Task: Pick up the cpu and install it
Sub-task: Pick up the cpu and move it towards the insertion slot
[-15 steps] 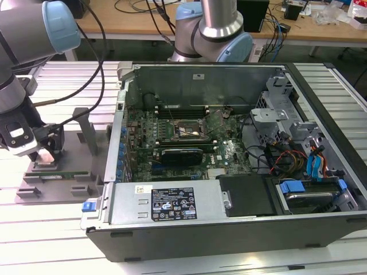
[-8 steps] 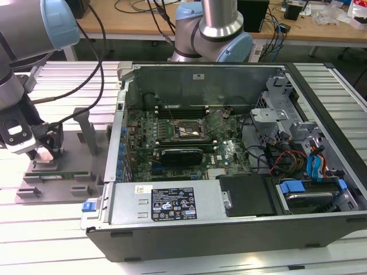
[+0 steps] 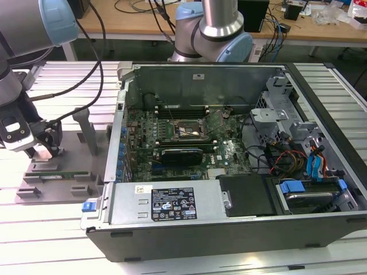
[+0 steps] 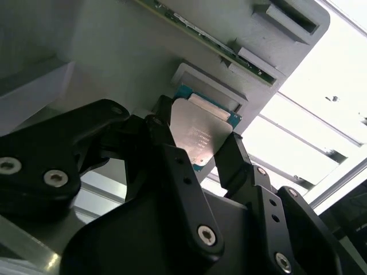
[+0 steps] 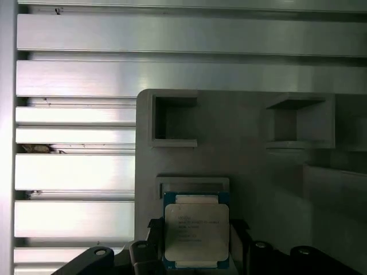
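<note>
The cpu (image 5: pixel 196 228), a flat square chip with a shiny silver top and a blue-green edge, lies at the shallow recess of a grey holder plate (image 5: pixel 252 166). In both wrist views my gripper (image 5: pixel 196 238) has one black finger (image 4: pixel 167 140) pressed against each of two opposite edges of the cpu (image 4: pixel 202 133), so it is shut on the chip. In the exterior view the gripper (image 3: pixel 43 150) is down at the holder plate (image 3: pixel 74 143) on the exterior view's left, outside the computer case. The motherboard socket (image 3: pixel 186 130) sits inside the case with its frame open.
The open computer case (image 3: pixel 229 229) stands in the middle, with cables and drive bays toward the exterior view's right. A long green memory stick (image 3: pixel 57 172) lies on the holder plate near the gripper. Two grey posts (image 3: pixel 86 129) rise from the plate. A ribbed aluminium table (image 5: pixel 74 74) lies under everything.
</note>
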